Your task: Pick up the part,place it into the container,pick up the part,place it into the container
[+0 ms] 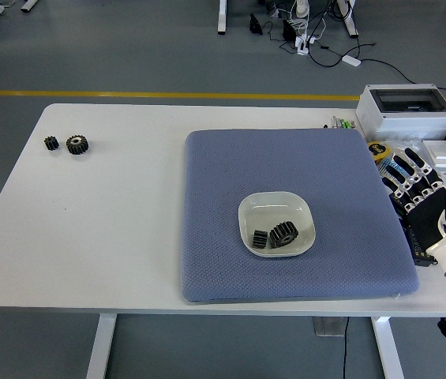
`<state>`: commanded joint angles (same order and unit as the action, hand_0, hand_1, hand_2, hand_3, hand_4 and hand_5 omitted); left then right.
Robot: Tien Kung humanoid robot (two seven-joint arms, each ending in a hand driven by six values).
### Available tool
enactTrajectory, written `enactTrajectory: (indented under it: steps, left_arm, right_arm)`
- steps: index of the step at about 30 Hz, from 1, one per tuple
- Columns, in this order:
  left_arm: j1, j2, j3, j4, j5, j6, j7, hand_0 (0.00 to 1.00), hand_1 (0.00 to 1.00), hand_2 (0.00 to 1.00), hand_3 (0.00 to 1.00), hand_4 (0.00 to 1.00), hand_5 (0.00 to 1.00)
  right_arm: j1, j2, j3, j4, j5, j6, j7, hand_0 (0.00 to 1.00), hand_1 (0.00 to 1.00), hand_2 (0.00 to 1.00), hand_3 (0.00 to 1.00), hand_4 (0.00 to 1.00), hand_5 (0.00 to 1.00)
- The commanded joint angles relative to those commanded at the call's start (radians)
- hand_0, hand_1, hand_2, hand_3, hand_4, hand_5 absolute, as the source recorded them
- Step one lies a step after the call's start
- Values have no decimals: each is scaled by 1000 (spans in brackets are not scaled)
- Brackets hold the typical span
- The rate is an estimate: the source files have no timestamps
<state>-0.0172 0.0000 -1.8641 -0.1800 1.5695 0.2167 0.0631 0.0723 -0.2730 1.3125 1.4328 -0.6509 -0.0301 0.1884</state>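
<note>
A white bowl point(276, 207) stands on the blue mat point(286, 158) near its middle. Two black gears lie in it: a small one point(260, 238) and a larger one point(284, 234). Two more black gears lie on the table at the far left, a small one point(51, 143) and a larger one point(76, 144) side by side. My right hand point(424, 185) is at the right edge of the mat, fingers spread, holding nothing, well to the right of the bowl. My left arm is out of view.
A grey electrical box point(406, 110) stands at the back right of the white table point(112, 221). A yellow tape measure point(378, 150) and small tools lie beside the mat's right edge, under my right hand.
</note>
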Motion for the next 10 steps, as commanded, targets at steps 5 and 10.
enactTrajectory:
  steps: [5, 10]
  left_arm:
    - [7, 0, -14, 0, -21, 0, -18, 768, 745, 762, 561, 677, 593]
    - [9, 0, -11, 0, -26, 1, -22, 768, 745, 762, 561, 677, 593]
  right_arm:
    - [10, -5, -21, -22, -17, -5, -5, 900, 852, 860, 853, 998, 961]
    - [22, -6, -24, -23, -16, -7, -6, 900, 852, 860, 853, 998, 961]
